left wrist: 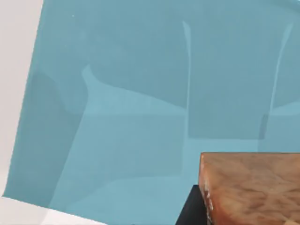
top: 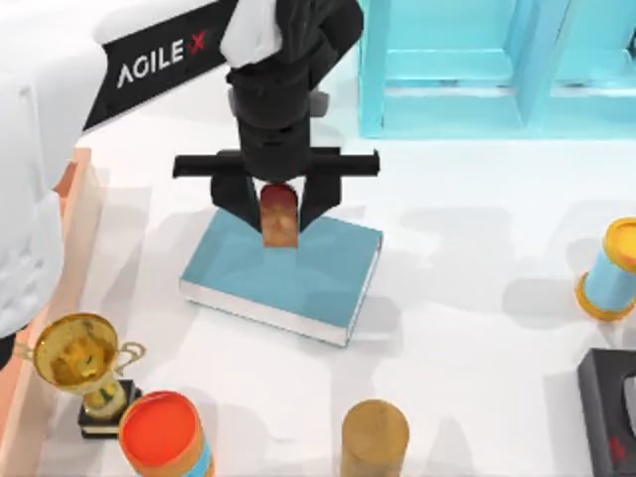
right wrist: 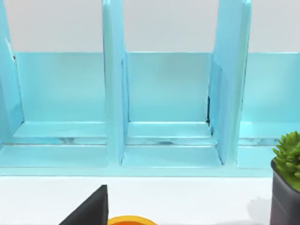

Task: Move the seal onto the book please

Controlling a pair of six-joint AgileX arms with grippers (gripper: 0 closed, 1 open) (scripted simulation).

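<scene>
Left claw (top: 281, 199) grips one seal (top: 279, 216) over one book (top: 298, 273).

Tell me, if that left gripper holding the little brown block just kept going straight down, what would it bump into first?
Most likely the book. The left gripper points down with the seal between its fingers, and the left wrist view shows the teal cover right beneath the seal. The seal's base would probably touch first; the remaining gap is unclear.

A white table (top: 477, 328) carries soft shadows; a cyan shelf unit (top: 467, 70) stands along its far edge.
</scene>
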